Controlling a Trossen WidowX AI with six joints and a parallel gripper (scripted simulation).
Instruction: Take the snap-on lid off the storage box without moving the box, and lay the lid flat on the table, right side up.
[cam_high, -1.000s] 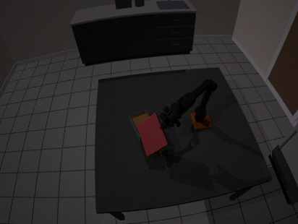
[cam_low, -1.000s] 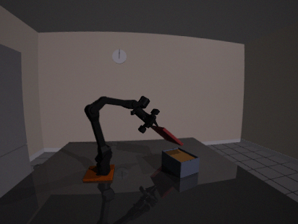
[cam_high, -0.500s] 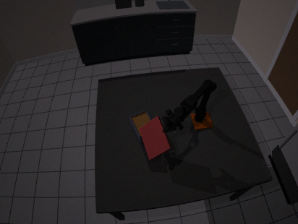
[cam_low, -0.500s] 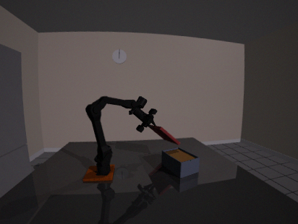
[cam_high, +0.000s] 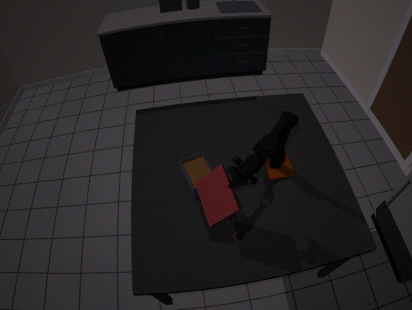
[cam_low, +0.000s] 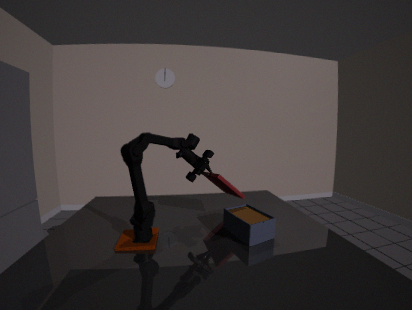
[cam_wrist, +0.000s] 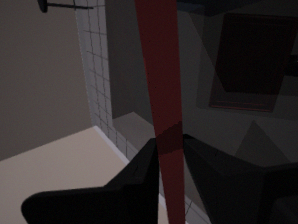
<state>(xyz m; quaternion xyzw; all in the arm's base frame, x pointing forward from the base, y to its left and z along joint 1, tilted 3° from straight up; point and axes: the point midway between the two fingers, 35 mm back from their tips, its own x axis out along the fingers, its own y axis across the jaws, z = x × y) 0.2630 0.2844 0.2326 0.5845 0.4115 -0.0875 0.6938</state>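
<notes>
The red lid (cam_high: 217, 196) (cam_low: 228, 185) (cam_wrist: 162, 75) is in the air, tilted, its far edge lower than the edge at the fingers. My gripper (cam_high: 232, 179) (cam_low: 208, 173) (cam_wrist: 168, 141) is shut on one edge of the lid. The blue-grey storage box (cam_high: 185, 176) (cam_low: 261, 231) stands open on the table, with an orange-yellow inside (cam_high: 196, 167) (cam_low: 250, 214). The lid is above the box's height and apart from it; in the top view it covers the box's near right corner. In the wrist view the lid shows edge-on between the fingers.
The dark table (cam_high: 165, 250) (cam_low: 300, 270) reflects the lid and arm. The arm's orange base plate (cam_high: 281, 175) (cam_low: 125, 244) is on the table, to the right of the box in the top view and to its left in the exterior view. A counter (cam_high: 185, 55) stands beyond the table.
</notes>
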